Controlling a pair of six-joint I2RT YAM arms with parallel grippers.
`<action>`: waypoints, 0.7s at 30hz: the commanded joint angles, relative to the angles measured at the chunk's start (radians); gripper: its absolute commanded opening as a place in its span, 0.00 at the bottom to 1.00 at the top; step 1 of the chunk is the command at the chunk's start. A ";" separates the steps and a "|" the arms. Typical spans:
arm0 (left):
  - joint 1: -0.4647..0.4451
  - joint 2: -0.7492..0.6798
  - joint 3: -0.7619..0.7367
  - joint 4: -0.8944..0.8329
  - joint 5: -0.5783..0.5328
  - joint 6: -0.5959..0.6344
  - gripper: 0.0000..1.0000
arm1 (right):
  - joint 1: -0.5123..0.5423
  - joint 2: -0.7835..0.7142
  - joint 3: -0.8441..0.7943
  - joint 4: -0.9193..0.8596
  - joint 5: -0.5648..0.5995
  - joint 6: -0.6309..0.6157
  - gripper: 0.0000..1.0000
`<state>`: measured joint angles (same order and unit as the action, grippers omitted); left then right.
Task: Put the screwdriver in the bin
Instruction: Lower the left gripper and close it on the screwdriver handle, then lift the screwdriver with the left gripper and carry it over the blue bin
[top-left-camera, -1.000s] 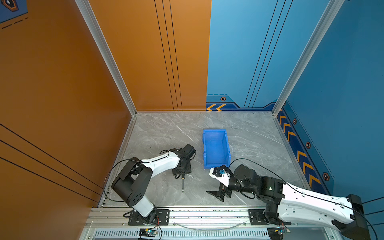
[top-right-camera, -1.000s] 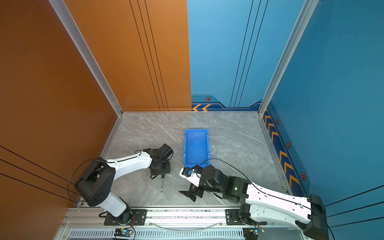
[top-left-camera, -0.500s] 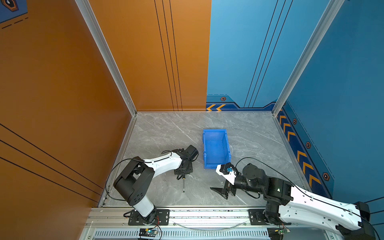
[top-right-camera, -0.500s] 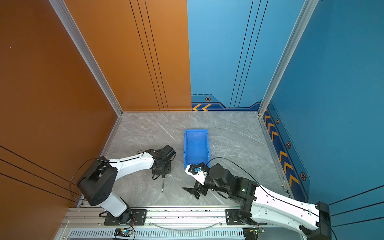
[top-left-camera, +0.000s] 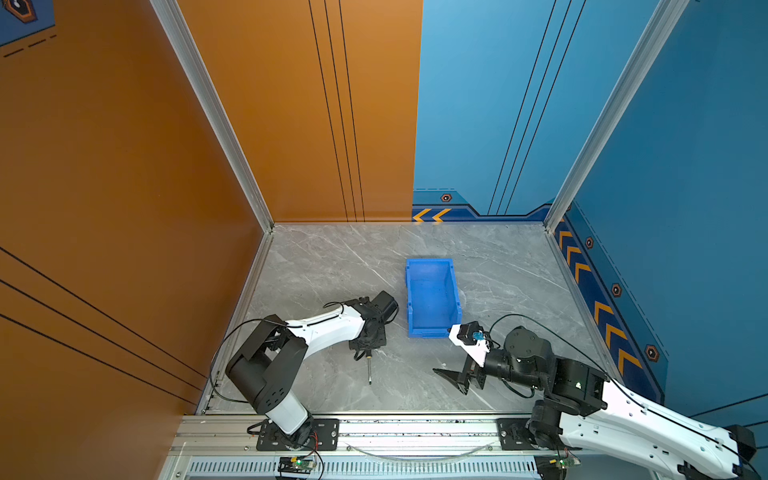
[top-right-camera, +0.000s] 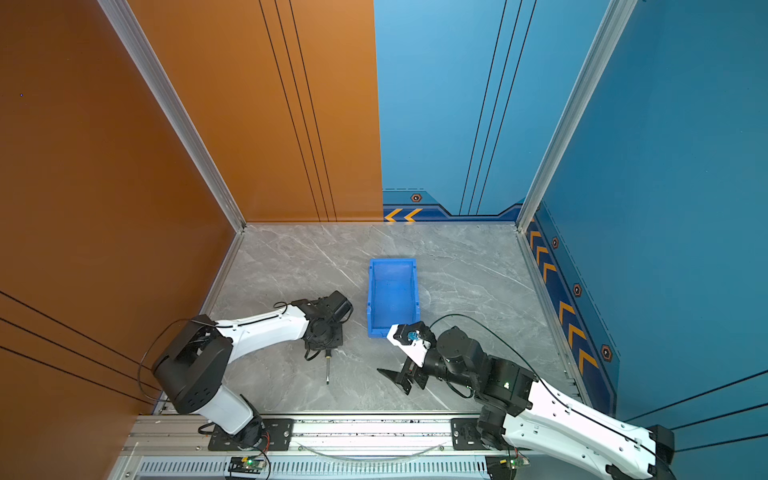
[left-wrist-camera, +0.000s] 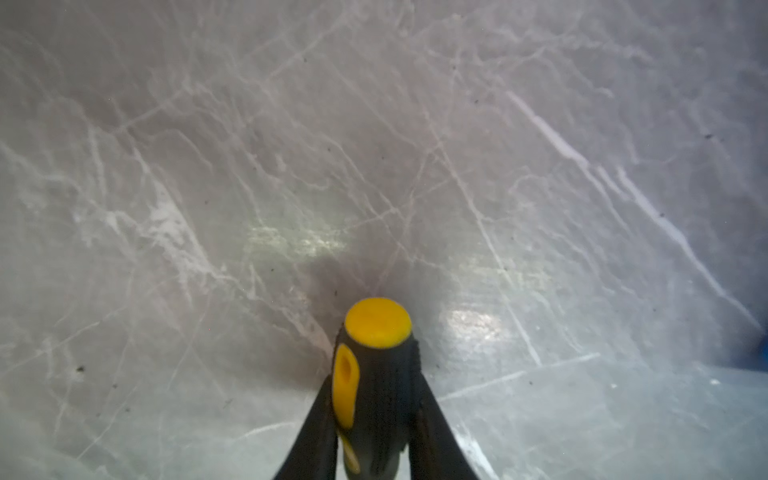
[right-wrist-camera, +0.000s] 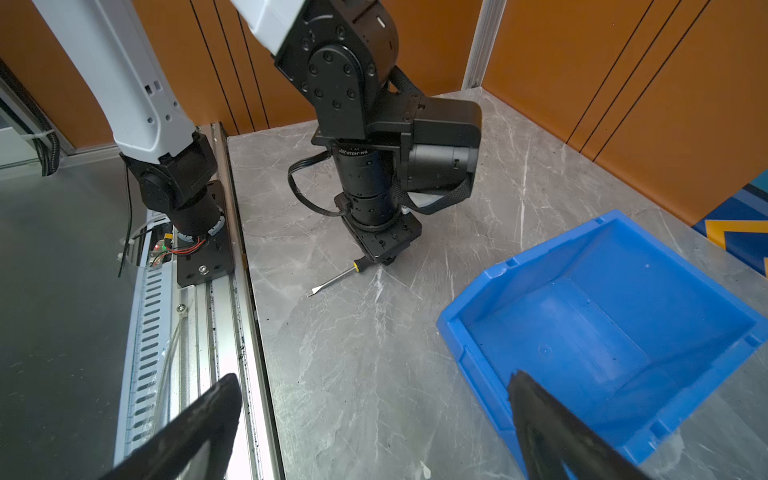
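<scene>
Since one second ago my left claw (right-wrist-camera: 385, 259) is closing, and now it is clamping the black-and-yellow handle of the screwdriver (left-wrist-camera: 376, 374), with one finger (left-wrist-camera: 318, 424) pressing on each side, while my right arm is drawing back a little to the right. In both top views the screwdriver (top-left-camera: 368, 368) is staying outside the bin (top-left-camera: 432, 299), low over the grey table (top-left-camera: 332, 266) and just left of the bin's front end, and its thin shaft is pointing toward the rail (top-left-camera: 415, 424). I cannot tell if the tip is touching the table. My right claw (right-wrist-camera: 372, 380) is hanging with its jaws wide apart and holding nothing, near the low front lip of the bin but not touching it.
</scene>
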<state>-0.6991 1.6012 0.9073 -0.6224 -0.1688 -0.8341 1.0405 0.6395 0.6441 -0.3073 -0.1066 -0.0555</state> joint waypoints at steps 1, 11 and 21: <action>-0.011 -0.045 0.035 -0.067 -0.048 0.032 0.10 | -0.031 -0.028 -0.018 -0.029 0.016 0.030 1.00; -0.026 -0.132 0.171 -0.110 -0.090 0.077 0.12 | -0.254 -0.051 -0.012 -0.017 -0.146 0.087 1.00; -0.035 -0.070 0.406 -0.119 -0.079 0.177 0.13 | -0.427 -0.042 0.006 -0.030 -0.166 0.094 1.00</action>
<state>-0.7269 1.5051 1.2411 -0.7170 -0.2352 -0.7174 0.6308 0.5957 0.6373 -0.3080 -0.2623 0.0238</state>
